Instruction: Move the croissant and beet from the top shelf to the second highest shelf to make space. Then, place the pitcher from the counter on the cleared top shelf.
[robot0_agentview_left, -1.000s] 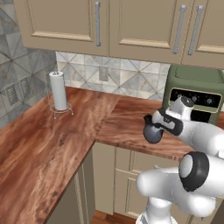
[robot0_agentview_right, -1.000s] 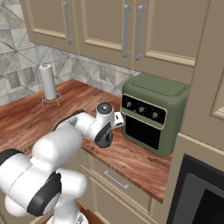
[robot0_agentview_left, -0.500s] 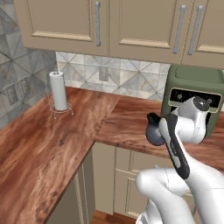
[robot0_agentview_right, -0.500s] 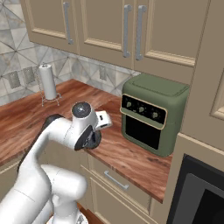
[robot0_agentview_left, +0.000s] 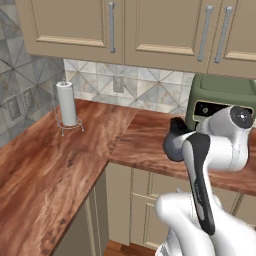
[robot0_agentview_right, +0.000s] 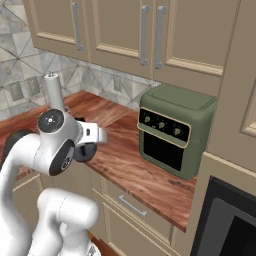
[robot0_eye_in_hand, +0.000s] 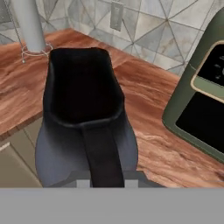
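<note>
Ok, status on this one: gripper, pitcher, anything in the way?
Gripper shut on the pitcher handle. Pitcher lifted off the counter, carried upright. Green oven to its right, paper towel roll far left, neither blocking.

My gripper (robot0_eye_in_hand: 104, 183) holds the pitcher (robot0_eye_in_hand: 85, 118) by its handle, off the tabletop (robot0_agentview_left: 65, 165) and out past its front edge. The oven (robot0_agentview_right: 175, 129) sits on the tabletop to my right, against the wall. The paper towel roll (robot0_agentview_left: 66, 104) stands far left, near the back corner. Cabinets (robot0_agentview_left: 125, 27) hang above.
</note>
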